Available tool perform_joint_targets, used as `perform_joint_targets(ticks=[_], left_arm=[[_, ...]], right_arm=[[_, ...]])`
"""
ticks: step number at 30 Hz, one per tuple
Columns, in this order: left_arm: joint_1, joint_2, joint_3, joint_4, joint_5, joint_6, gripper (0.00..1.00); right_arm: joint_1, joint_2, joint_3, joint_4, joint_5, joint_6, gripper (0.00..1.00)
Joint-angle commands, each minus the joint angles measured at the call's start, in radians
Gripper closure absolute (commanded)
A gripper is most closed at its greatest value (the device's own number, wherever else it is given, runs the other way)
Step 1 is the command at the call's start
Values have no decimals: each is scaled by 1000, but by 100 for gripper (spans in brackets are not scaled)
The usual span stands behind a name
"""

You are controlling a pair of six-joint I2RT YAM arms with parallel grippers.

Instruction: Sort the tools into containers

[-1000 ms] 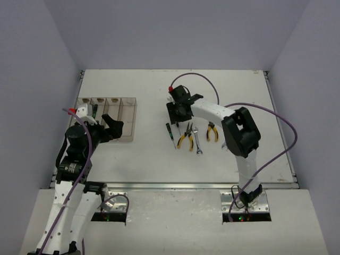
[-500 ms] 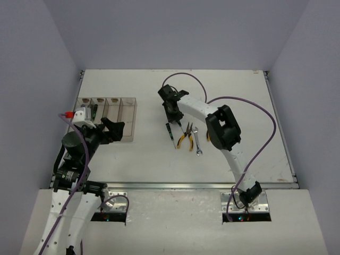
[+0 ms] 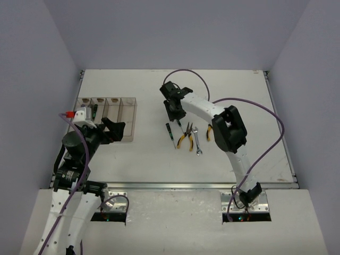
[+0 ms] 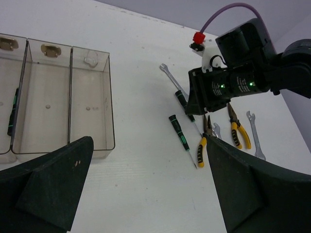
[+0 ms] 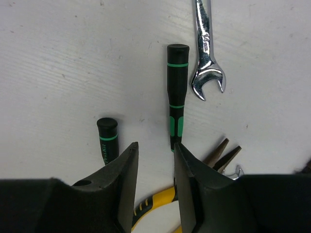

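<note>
The containers [image 3: 106, 112] are a row of clear bins at the left; in the left wrist view one bin [image 4: 90, 102] is bare and a green-handled screwdriver [image 4: 14, 112] lies in a bin further left. The loose tools lie mid-table: two green/black screwdrivers [image 5: 176, 92] [image 5: 108, 141], a silver wrench [image 5: 206, 48] and yellow pliers [image 5: 155, 204]. My right gripper [image 5: 154, 145] hovers low over them, jaws a narrow gap apart and empty, its right fingertip [image 5: 184, 155] against the longer screwdriver's handle end. My left gripper [image 4: 150, 194] is wide open and empty, over the front of the bins.
More tools lie right of the right gripper: a second pair of yellow pliers [image 4: 238, 128] and two wrenches [image 4: 255, 141] [image 4: 167, 73]. The right arm's purple cable [image 3: 249, 106] loops over the table. The table's raised back edge [image 3: 175, 70] runs along the far side.
The right gripper has shifted left and turned over the screwdrivers. The left arm drew back a little a second ago and has held still since.
</note>
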Motion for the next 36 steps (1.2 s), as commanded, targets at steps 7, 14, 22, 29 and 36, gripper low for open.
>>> perform_joint_targets(ticks=[7, 14, 22, 29, 36], left_arm=[[-10, 20, -4, 51, 22, -5, 0], [-10, 31, -4, 52, 29, -4, 0], [-12, 39, -4, 53, 32, -4, 0], [-11, 71, 16, 57, 81, -4, 0], [-12, 132, -54, 364, 418, -196, 0]], right_arm=[[-33, -23, -12, -6, 16, -64, 65], [-59, 55, -6, 2, 9, -59, 67], [-59, 62, -76, 51, -38, -50, 92], [-60, 1, -12, 14, -41, -51, 100], [-58, -285, -161, 70, -199, -45, 100]])
